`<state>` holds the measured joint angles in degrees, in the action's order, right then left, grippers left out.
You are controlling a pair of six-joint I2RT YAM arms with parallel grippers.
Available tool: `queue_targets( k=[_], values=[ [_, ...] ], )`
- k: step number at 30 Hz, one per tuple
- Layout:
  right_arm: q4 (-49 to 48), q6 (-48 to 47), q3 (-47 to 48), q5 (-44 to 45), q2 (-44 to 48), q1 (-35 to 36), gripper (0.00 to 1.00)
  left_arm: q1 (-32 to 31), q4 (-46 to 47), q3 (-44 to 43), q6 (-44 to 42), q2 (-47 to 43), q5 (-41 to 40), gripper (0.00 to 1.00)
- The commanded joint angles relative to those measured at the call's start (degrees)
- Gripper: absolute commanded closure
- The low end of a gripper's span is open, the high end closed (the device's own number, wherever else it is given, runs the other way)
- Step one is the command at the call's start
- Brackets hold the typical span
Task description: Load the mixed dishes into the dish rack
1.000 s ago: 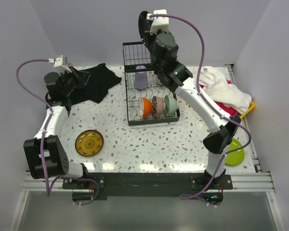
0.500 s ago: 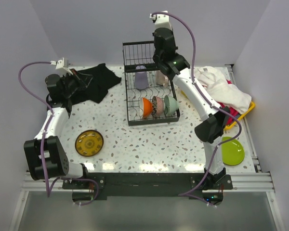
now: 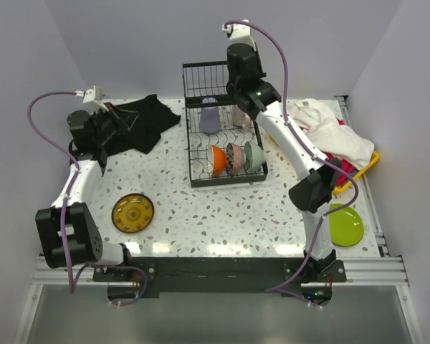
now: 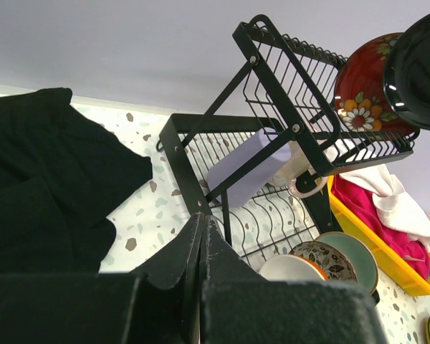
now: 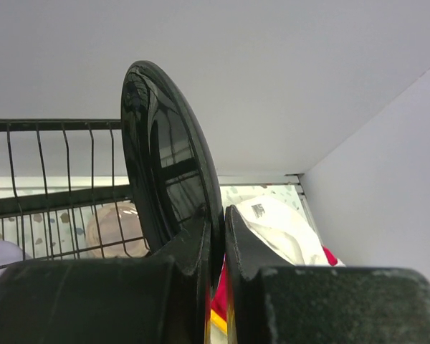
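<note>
Right gripper (image 5: pixel 216 215): clamped on the lower rim of the black plate (image 5: pixel 161 158), which is held on edge, long axis near upright, above the raised basket of the dish rack (image 3: pixel 201 79) at the far edge of the table (image 3: pixel 272 215); the pose is little changed from half a second ago. Left gripper (image 4: pixel 201 229): fingers pressed together on nothing, by the black cloth (image 4: pixel 43 172) near the far-left corner. One small printed tag is seen on the white cloth (image 5: pixel 279 229), too small to be read.

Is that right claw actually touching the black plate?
Touching. In the right wrist view, the right gripper pinches the black plate by its rim, fingers pressed on both faces.
</note>
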<state>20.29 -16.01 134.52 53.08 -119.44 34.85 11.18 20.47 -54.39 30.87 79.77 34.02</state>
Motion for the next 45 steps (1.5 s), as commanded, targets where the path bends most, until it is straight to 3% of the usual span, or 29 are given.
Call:
queue_targets(
  k=[1, 34, 35, 38, 39, 43, 45],
  values=[
    [0.89, -0.25, 1.01, 2.29, -1.06, -0.05, 1.0, 0.25, 1.77, 0.95, -0.29, -0.58, 0.08, 1.0],
    [3.27, 5.38, 7.16, 6.33, -11.96, -2.24, 1.0, 0.69, 0.45, 1.92, -2.31, -0.58, -0.8, 1.0],
    [3.0, 5.29, 7.34, 6.42, -12.31, -2.24, 0.96, 0.69, 0.45, 2.01, -2.31, -0.49, -0.8, 1.0],
    [2.47, 4.85, 7.86, 4.76, -11.88, -2.24, 0.65, 0.77, 0.19, 2.01, -2.48, -0.66, -0.71, 0.99],
    [2.3, 4.76, 7.78, 4.32, -11.44, -2.24, 0.49, 0.77, 0.27, 2.01, -2.48, -0.67, -0.71, 0.98],
    [0.46, 3.8, 5.59, 1.51, -7.14, -0.76, 0.41, 0.69, 0.1, 1.74, -2.66, -1.19, -0.53, 0.92],
    [-0.08, 3.0, 4.01, 0.89, -4.16, 0.04, 0.39, 0.69, 0.1, 1.31, -3.01, -1.46, -0.1, 0.81]
  ],
)
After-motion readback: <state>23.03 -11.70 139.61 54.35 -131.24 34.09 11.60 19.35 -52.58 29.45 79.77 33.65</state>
